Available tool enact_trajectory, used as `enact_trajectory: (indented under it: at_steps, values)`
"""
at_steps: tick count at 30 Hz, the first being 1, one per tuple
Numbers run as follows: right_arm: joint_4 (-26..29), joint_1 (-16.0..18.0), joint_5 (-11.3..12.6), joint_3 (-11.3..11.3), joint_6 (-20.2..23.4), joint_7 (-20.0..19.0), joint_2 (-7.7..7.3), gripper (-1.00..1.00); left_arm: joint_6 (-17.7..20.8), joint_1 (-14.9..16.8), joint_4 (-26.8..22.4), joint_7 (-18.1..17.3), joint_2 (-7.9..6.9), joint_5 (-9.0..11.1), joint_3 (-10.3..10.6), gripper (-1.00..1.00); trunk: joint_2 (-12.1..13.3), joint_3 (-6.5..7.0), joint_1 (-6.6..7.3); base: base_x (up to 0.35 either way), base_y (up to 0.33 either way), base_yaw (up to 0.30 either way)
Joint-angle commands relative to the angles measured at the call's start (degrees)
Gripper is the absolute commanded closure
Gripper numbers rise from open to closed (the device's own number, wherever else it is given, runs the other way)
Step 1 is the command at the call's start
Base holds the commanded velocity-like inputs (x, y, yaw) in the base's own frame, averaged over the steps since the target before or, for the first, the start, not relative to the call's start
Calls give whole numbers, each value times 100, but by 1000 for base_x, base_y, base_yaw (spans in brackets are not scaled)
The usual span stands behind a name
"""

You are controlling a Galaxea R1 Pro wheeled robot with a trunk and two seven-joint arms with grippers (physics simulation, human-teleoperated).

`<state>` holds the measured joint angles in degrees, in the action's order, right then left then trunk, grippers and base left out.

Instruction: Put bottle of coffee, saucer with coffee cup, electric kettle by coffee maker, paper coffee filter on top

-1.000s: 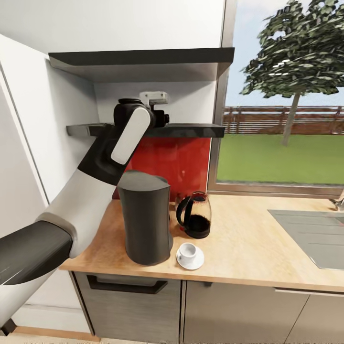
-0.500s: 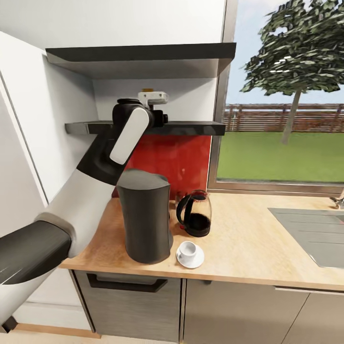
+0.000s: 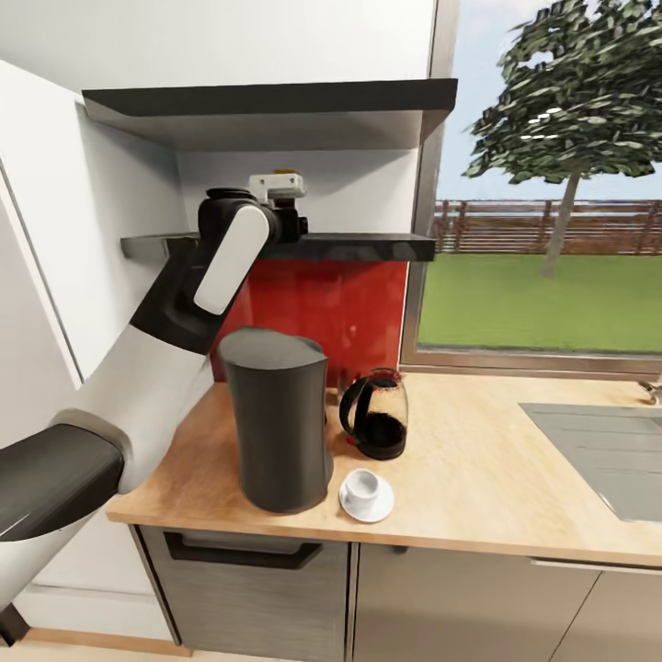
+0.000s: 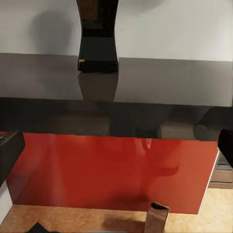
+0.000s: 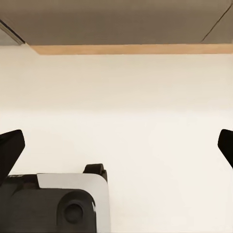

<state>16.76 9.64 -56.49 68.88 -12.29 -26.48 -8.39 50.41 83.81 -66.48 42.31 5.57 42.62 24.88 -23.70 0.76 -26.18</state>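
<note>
Left arm raised at the shelf, bottle of coffee not yet grasped.
Left gripper (image 4: 116, 155) jaws wide, facing the shelf (image 3: 368, 246) edge; bottle (image 4: 98, 36) stands on it. Right gripper (image 5: 116, 145) jaws wide. Coffee maker (image 3: 274, 418), kettle (image 3: 375, 414), cup (image 3: 362, 484) on saucer (image 3: 366, 501) on countertop (image 3: 478, 478).

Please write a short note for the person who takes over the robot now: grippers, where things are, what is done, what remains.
Left gripper: open, raised at the kitchen shelf, facing the bottle of coffee standing on it. Right gripper: open, empty.
Done: coffee maker, electric kettle and coffee cup on its saucer stand together on the kitchen countertop.
Left: bring the bottle down; put the filter on the maker.
</note>
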Motion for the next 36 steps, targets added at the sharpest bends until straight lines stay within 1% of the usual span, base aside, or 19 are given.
enact_trajectory:
  at_steps: [1, 9, 15, 20, 26, 28, 30, 33, 36]
  values:
    - [3, 3, -60, 48, -27, -25, 5, -100, 3, 4, -6, 59, -2, 60, 8, -100, -3, -2, -5, 290, 0, 0]
    - [-30, 2, -72, 46, -27, -24, 19, -100, 6, 4, -5, 59, 23, 62, 8, -100, -3, -2, -5, 315, 0, 0]
    - [-180, -88, -156, 52, -26, -15, 5, -100, -4, 4, -5, 67, 27, 54, 10, -100, -3, -2, -5, 42, 0, 0]
    - [-259, -102, -189, 47, -24, 134, 14, -100, 3, 4, 0, 67, 7, 54, 6, -100, -3, -2, -5, 74, 0, 0]
    - [-330, -103, -196, 46, -27, 161, 26, -100, 0, 12, 37, 59, -9, 44, 7, -100, -3, -2, -5, 258, 0, 0]
    - [-331, -103, -196, 42, -27, 161, 40, -100, -12, 12, 52, 54, -117, 33, 1, -100, -3, -2, -5, 188, 0, 0]
    - [-331, -103, -196, 39, -27, 161, 49, -100, -16, 18, 56, 52, -184, 35, -5, -100, -3, -2, -5, 67, 0, 0]
    - [-332, -103, -196, 38, -27, 161, 59, -100, -17, 73, 77, 50, -227, 52, -9, -100, -3, -2, -5, 23, 0, 0]
    - [-332, -103, -196, 37, -27, 161, 64, -100, -14, 181, 201, 50, -246, 52, -7, -100, -3, -2, -5, 3, 0, 0]
